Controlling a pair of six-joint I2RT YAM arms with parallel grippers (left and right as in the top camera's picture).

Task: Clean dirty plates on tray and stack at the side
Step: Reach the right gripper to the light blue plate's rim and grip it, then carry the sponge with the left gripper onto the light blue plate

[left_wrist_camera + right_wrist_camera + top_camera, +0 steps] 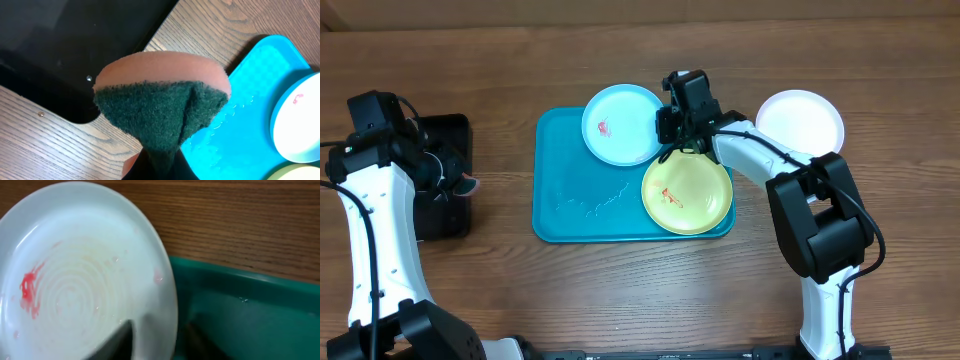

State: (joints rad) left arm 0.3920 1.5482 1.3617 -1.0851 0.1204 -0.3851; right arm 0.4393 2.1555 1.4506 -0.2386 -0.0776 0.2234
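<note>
Left gripper [453, 176] clamped, elbow bent; right arm [752, 150] stretched forward, right gripper [675, 143] pointing down

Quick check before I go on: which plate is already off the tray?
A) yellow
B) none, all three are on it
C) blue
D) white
D: the white plate sits on the bare table to the right of the tray, while the blue plate and the yellow plate rest on it.
</note>
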